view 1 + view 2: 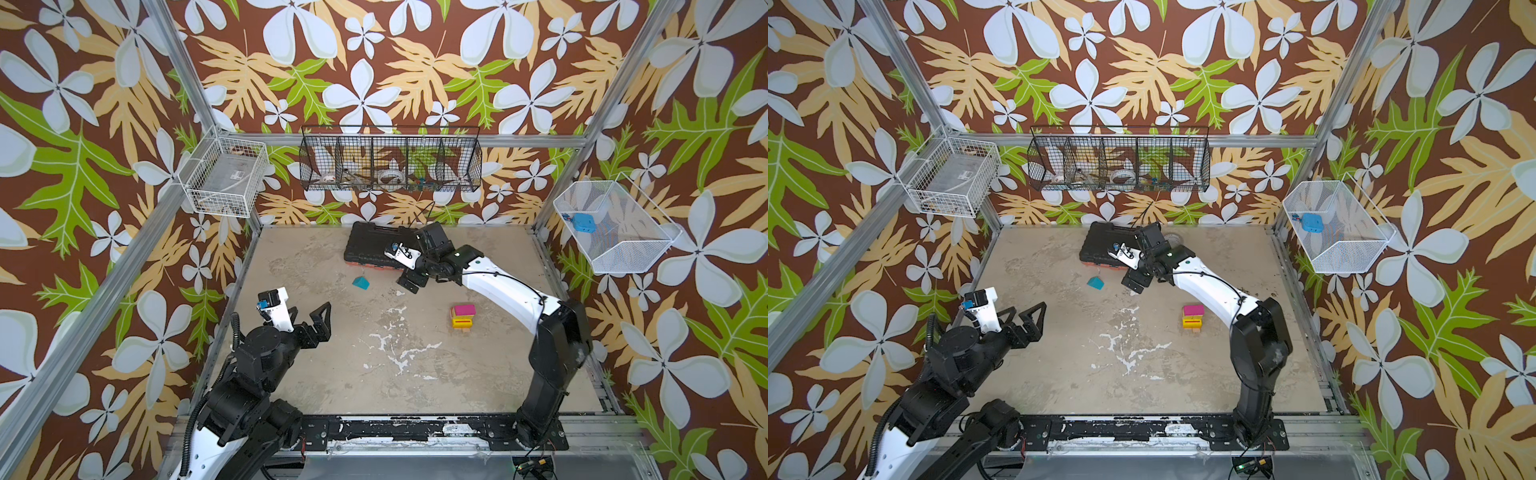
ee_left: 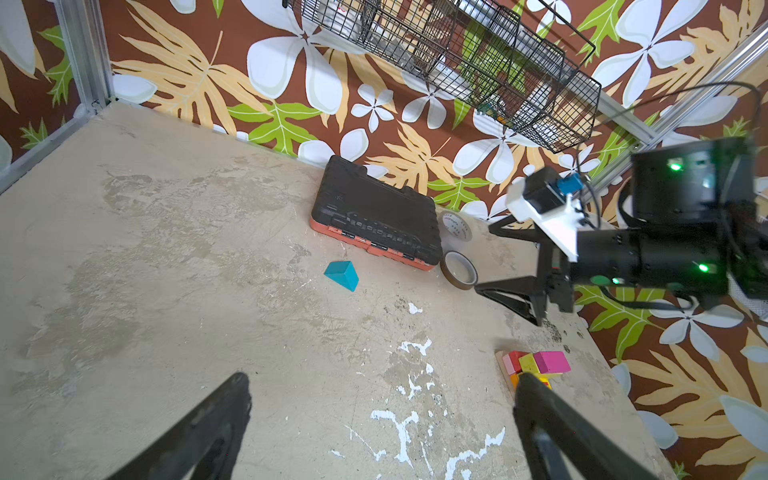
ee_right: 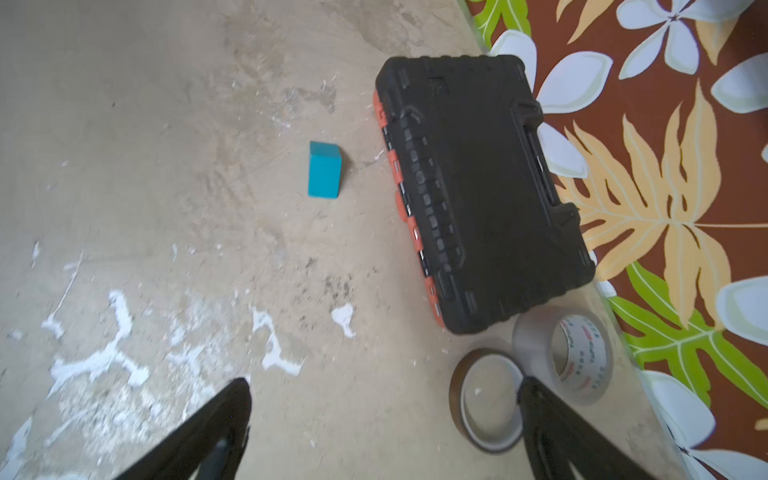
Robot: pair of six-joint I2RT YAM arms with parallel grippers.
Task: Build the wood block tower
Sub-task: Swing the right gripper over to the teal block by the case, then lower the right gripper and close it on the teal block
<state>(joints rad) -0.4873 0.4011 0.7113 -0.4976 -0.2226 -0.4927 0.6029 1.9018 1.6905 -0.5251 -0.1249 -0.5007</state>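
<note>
Built: tower [image 1: 462, 320] right of centre, pink block [image 1: 464, 310] topmost.
Remaining, seemingly: teal wedge [image 1: 360, 283] loose on counter [image 1: 332, 374], above centre.
Hands: left hand [image 1: 311, 307], right hand [image 2: 484, 257] released, empty.

Table [image 2: 166, 249]: matt, rough, coating flaked to white patches. Tool case [image 3: 478, 187]: black moulded plastic, ribbed, matt; orange lower shell. Teal wedge [image 3: 324, 170]: smooth painted faces, probably wood. Of the 2 tape rolls, amber roll [image 3: 456, 395]: glossy film; grey roll [image 3: 536, 336]: dull. Upper-centre basket [image 1: 461, 166]: black metal wire.
</note>
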